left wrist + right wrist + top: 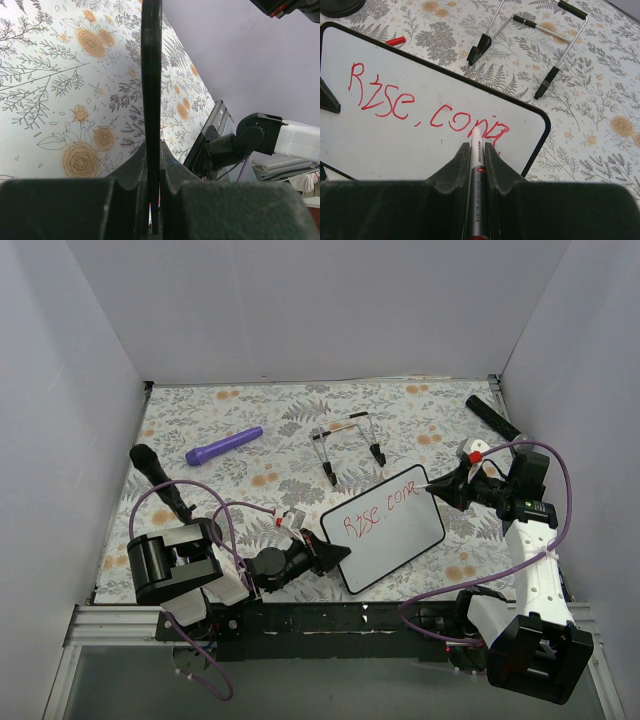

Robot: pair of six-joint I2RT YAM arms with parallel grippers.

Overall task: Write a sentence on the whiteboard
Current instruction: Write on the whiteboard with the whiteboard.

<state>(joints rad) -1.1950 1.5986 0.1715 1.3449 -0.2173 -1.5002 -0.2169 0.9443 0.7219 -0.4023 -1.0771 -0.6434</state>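
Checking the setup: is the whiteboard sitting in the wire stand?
No, the whiteboard is clamped by the left end effector, apart from the wire stand.

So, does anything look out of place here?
Mildly. The stand sits empty, while the left tool pinches the whiteboard by its edge instead. A small red piece lies loose beside the whiteboard; I cannot tell what it is.

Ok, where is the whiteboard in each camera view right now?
Top external: whiteboard centre-right, tilted.
Left wrist: edge-on dark vertical strip at centre, clamped in the left hand.
Right wrist: fills the left half.
Shared landmark: wire stand, beyond the board in top and right wrist views.
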